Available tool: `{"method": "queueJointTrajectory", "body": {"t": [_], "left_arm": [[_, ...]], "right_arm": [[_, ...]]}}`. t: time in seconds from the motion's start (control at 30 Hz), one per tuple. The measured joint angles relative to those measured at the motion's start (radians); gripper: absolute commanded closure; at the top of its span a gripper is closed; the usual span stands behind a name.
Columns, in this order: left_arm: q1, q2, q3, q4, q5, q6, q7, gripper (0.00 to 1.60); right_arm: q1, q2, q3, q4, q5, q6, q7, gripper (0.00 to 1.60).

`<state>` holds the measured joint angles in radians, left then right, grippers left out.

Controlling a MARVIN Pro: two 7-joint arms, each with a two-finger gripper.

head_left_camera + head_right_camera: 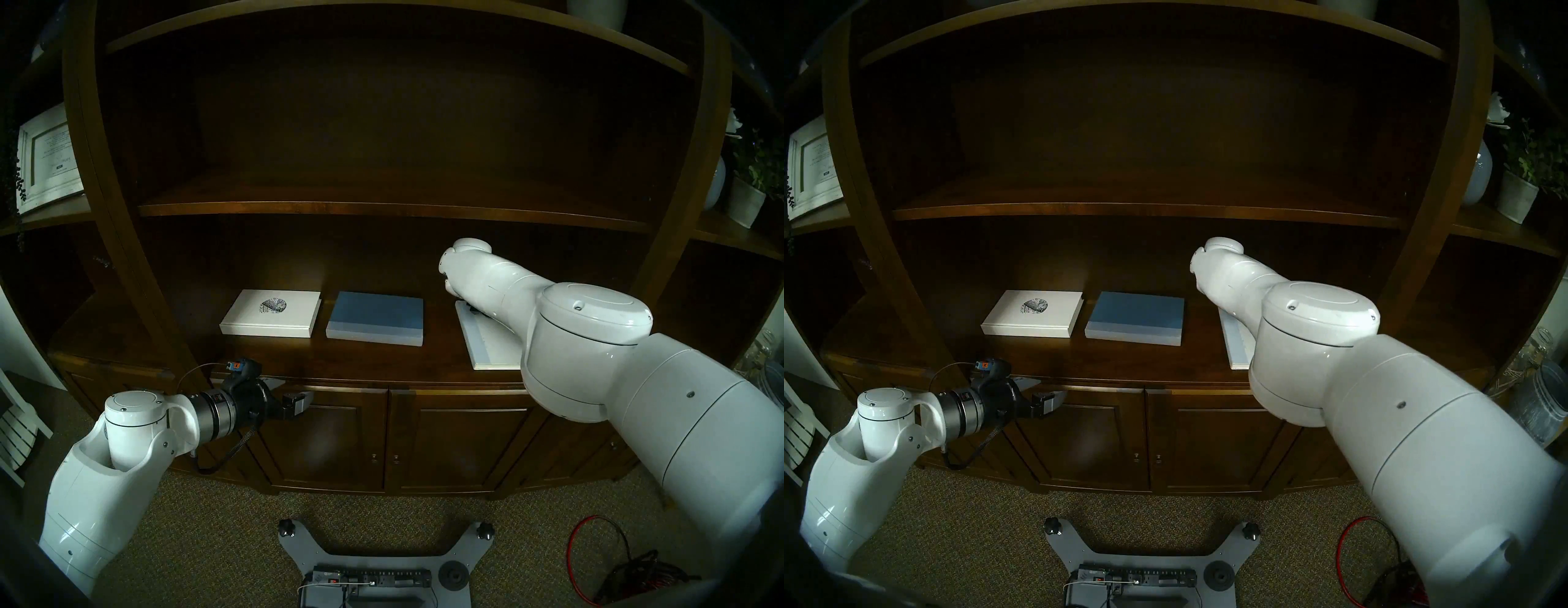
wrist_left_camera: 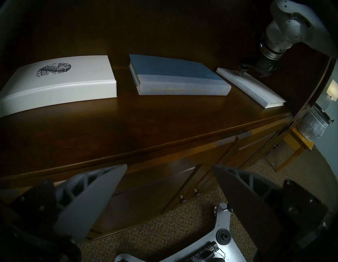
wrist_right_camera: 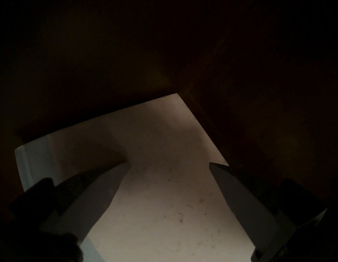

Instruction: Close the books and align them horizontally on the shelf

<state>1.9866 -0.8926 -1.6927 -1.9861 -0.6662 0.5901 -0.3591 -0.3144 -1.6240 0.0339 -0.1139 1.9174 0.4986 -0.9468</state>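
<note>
Three closed books lie flat on the dark-brown shelf [image 1: 382, 361]. On the left is the white book with a dark round emblem [image 1: 270, 313], and the blue book [image 1: 376, 317] is beside it; both lie sideways, parallel to the shelf edge. The plain white book [image 1: 488, 346] on the right is turned at an angle, partly behind my right arm. My right gripper [image 3: 170, 162] is open just above that book's far end [image 3: 164, 192], one fingertip [image 2: 241, 72] at the cover. My left gripper [image 2: 169, 165] is open and holds nothing, below the shelf's front edge and left of centre.
A thinner board [image 1: 382, 208] runs above the shelf. Panelled cabinet doors [image 1: 339, 437] are below it. A white-framed picture [image 1: 46, 161] stands in the left bay. A vase [image 1: 715, 182] and a potted plant [image 1: 746, 199] stand in the right bay. My base [image 1: 369, 564] and a red cable [image 1: 594, 552] are on the carpet.
</note>
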Motion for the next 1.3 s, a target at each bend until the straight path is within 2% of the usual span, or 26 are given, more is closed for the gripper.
{"method": "queueJointTrajectory", "body": {"t": [0.63,1.3], "left_arm": [[0.000,0.000,0.001,0.001,0.000,0.000,0.000,0.00],[0.000,0.000,0.001,0.001,0.000,0.000,-0.001,0.00]], "right_arm": [[-0.010,0.018,0.004,-0.025,-0.020,0.002,0.043,0.00],[-0.012,0.029,0.002,-0.047,-0.041,0.008,0.051,0.00]]}}
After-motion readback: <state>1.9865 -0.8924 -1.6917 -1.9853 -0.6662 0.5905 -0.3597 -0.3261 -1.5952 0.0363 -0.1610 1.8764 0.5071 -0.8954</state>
